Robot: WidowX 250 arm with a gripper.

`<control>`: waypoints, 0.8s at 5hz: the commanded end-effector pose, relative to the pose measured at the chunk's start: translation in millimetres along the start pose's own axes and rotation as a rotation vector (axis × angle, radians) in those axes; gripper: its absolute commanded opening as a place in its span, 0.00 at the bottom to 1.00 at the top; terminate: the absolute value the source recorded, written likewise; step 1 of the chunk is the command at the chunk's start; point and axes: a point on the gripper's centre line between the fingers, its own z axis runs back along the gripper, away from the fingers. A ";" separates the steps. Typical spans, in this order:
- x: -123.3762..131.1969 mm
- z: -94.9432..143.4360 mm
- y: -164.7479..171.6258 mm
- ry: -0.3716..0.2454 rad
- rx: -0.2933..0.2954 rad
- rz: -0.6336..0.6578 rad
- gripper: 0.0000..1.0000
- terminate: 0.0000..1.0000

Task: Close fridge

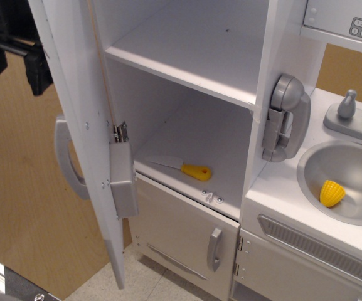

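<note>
My gripper [14, 53] hangs at the upper left of the view, on the outer side of the fridge door [83, 125]; two dark fingers [38, 69] point downward with a visible gap between them, so I judge the jaws parted and holding nothing. The fingers sit just beside the door's outer face, and I cannot tell whether they touch it. The fridge [193, 81] stands at centre with its large door swung wide open, edge-on to the camera, its grey vertical handle [66, 157] on the far side and a grey block [123, 179] on the inner face. The step in hand is the approach to the door; the door is not yet closed. The next move calls for contact on the outer face, above the handle, followed by a push toward the cabinet along the hinge arc. On the lower shelf lies a toy knife [184, 167] with a yellow handle, well inside the opening, so I judge it clear of the door's path. To the right are a grey phone [286, 118], a sink [312, 164] holding yellow corn [331, 193], and the smaller lower door [181, 235].
</note>
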 end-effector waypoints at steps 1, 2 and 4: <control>30.6 7.3 -14.6 -0.070 0.026 0.034 1.00 0.00; 41.7 -1.2 -25.5 -0.079 0.036 0.064 1.00 0.00; 68.2 -14.8 -44.7 -0.111 0.061 0.119 1.00 0.00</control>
